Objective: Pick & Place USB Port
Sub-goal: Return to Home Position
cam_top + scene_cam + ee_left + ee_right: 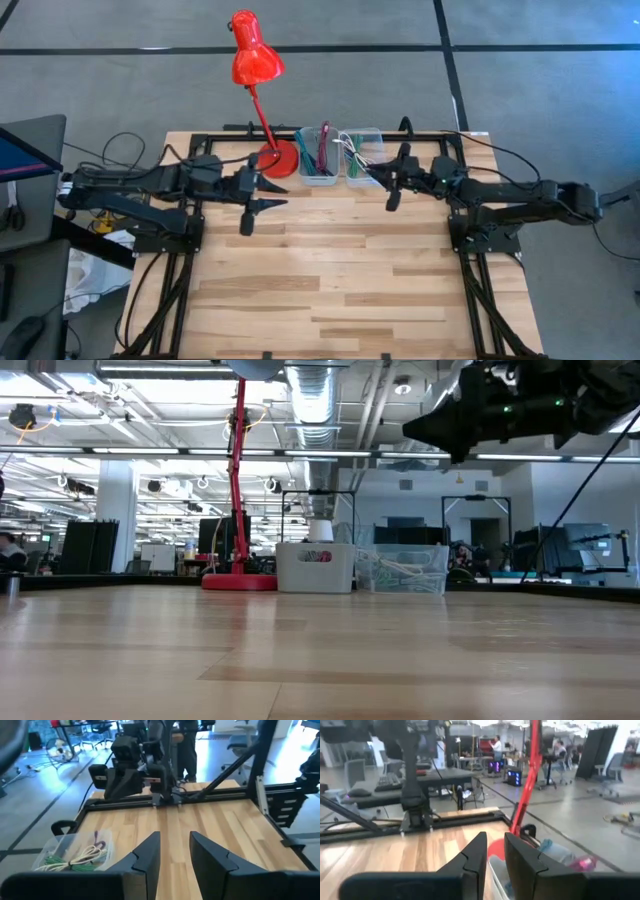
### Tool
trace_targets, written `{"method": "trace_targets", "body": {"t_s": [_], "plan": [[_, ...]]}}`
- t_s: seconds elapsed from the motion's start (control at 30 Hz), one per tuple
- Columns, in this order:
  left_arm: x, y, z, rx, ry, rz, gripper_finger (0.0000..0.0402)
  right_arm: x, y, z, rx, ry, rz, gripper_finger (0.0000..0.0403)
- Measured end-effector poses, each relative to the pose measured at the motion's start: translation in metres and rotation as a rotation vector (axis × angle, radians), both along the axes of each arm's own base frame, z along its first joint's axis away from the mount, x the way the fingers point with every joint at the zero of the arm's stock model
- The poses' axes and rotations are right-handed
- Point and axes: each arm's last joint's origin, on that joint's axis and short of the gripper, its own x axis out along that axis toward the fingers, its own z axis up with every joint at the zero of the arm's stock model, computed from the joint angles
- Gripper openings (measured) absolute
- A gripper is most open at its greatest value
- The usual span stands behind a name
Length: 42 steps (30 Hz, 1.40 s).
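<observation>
Cables [355,150] lie binned just behind the right gripper [495,836]; the left gripper [175,835] hangs farther off. Fingers on both stand narrowly parted, empty.

Left gripper [175,836], right gripper [495,836]: slightly parted.

Bright ceiling lights [150,453] light the table [330,280] evenly, casting only faint shadows.

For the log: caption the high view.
Left hand and right hand empty; cables lie in both bins beside red lamp.
</observation>
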Motion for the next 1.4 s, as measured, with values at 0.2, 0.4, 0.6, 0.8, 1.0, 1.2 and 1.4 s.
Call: {"method": "trace_targets", "body": {"t_s": [0.2,0.4,0.6,0.8,1.0,1.2,1.4], "plan": [[-0.016,-0.008,0.009,0.036,-0.034,-0.050,0.0104,-0.011,0.009,0.016,-0.032,-0.068,0.025,0.0060],[-0.026,-0.016,0.006,0.051,0.021,-0.099,0.0104,-0.031,0.019,0.019,-0.010,0.005,0.120,0.0060],[-0.035,-0.021,0.007,0.053,0.027,-0.132,0.0104,-0.056,0.029,0.026,0.038,0.012,0.177,0.0060],[-0.050,-0.021,-0.015,0.062,-0.046,-0.151,0.0104,-0.077,0.038,0.034,0.018,-0.043,0.204,0.0060],[-0.078,-0.016,-0.038,0.042,-0.189,-0.146,0.0104,-0.095,0.045,0.037,0.025,-0.068,0.197,0.0060],[-0.108,-0.010,-0.054,0.010,-0.282,-0.139,0.0104,-0.115,0.052,0.037,0.037,-0.101,0.209,0.0060],[-0.128,-0.006,-0.064,0.003,-0.357,-0.137,0.0104,-0.135,0.057,0.035,0.035,-0.135,0.207,0.0060]]}}
